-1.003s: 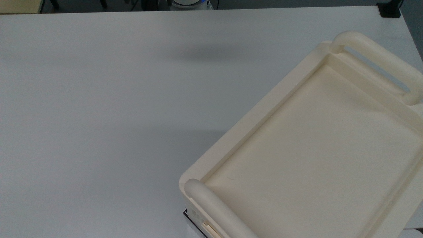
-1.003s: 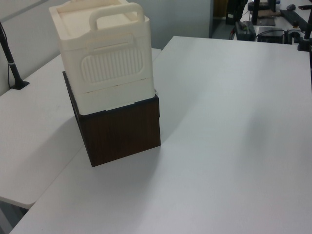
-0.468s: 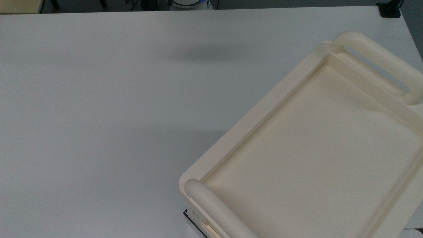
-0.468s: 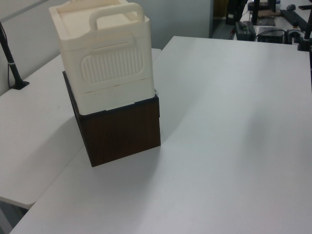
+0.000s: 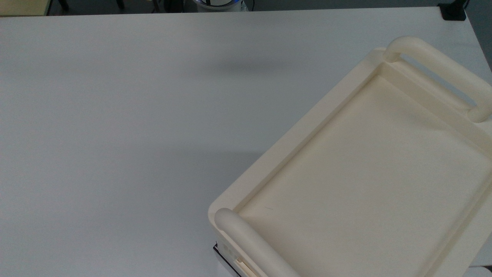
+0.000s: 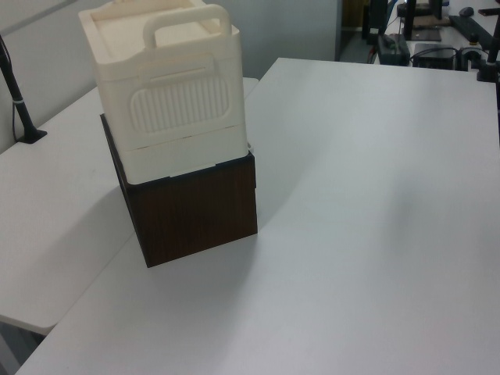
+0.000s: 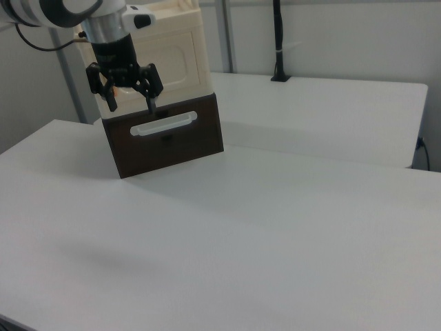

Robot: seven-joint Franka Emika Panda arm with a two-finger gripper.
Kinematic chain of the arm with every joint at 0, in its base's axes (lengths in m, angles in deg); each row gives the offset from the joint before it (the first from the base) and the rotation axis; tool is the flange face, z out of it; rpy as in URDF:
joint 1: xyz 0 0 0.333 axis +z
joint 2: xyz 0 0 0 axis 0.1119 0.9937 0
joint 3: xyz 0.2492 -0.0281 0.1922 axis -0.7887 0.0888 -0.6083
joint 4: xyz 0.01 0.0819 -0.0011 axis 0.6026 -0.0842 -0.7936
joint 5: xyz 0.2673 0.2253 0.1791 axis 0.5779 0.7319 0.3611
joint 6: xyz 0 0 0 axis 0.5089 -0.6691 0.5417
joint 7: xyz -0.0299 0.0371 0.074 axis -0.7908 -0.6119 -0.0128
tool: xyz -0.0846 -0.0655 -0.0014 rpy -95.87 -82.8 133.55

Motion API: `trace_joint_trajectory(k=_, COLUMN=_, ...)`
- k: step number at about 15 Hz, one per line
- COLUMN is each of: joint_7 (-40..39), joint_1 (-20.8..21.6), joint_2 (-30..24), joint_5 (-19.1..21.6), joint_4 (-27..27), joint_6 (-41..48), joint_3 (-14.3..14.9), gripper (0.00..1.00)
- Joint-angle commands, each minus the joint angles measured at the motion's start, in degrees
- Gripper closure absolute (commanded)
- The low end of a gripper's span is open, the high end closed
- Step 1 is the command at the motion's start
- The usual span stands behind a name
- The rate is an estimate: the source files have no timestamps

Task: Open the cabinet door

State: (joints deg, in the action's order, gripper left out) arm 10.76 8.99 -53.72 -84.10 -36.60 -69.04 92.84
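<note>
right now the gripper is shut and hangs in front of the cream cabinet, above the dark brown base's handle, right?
Not quite: the gripper is open, its fingers spread apart. The right view shows it. The rest holds: it hangs in front of the cream cabinet, above the dark brown base's handle.

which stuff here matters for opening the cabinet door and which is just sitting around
For the job:
- cream-white flat cabinet door panel
- black two-finger gripper, open in front of the door

Just lying about:
- dark brown wooden base box
- black clamped pole on the far table
- white table
</note>
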Motion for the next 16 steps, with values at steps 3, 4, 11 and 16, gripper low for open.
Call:
trace_joint_trajectory(k=3, joint_7=-4.37, joint_1=0.34, joint_2=2.50, joint_5=1.53, joint_4=4.42, joint_6=-5.77, joint_3=-3.67, gripper=0.00)
trace_joint_trajectory(k=4, joint_7=-4.55, joint_1=0.16, joint_2=2.59, joint_5=2.75, joint_4=4.43, joint_6=-7.88, joint_3=-4.64, gripper=0.00)
trace_joint_trajectory(k=11, joint_7=-3.76, joint_1=0.33, joint_2=7.33, joint_5=13.03, joint_4=6.10, joint_6=-23.97, joint_3=-8.60, gripper=0.37)
trace_joint_trajectory(k=16, joint_7=-7.26, joint_1=0.42, joint_2=10.15, joint_5=15.33, joint_4=6.10, joint_6=-32.77, joint_3=-12.20, gripper=0.51)
